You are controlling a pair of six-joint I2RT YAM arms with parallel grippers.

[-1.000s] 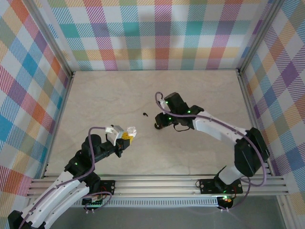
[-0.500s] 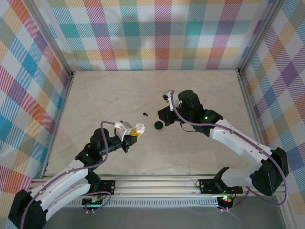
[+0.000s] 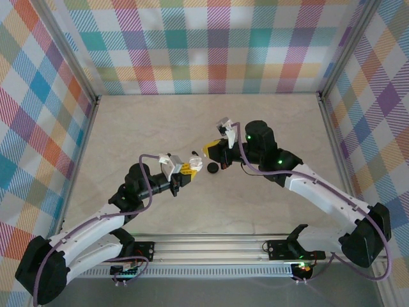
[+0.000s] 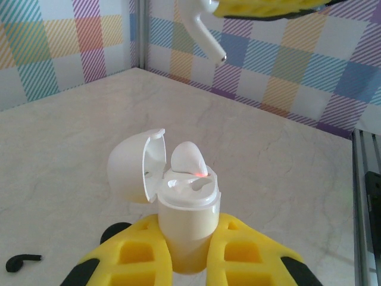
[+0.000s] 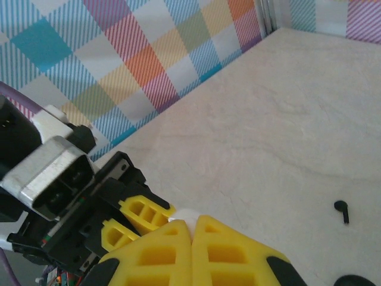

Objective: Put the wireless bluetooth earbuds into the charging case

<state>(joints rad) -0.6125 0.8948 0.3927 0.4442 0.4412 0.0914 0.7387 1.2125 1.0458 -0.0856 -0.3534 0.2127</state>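
Note:
My left gripper (image 4: 188, 229) (image 3: 187, 170) is shut on a white charging case (image 4: 186, 214) held upright above the table. Its lid (image 4: 128, 170) hangs open to the left, and one white earbud (image 4: 188, 161) sits in a slot with a red light at its side. Just above the case, my right gripper (image 5: 191, 225) (image 3: 208, 151) is shut on a second white earbud (image 4: 201, 25), stem pointing down at a slant. Only a bit of that earbud (image 5: 183, 213) shows in the right wrist view. A black earbud (image 5: 341, 210) (image 4: 22, 261) lies on the table.
A round black case (image 3: 211, 167) lies on the table just below the two grippers. The marble tabletop (image 3: 268, 121) is fenced by checked walls, with an aluminium rail (image 3: 217, 246) along the near edge.
The left gripper has carried the white case to the right and further out. The right gripper has risen with its earbud and now hangs right over the case.

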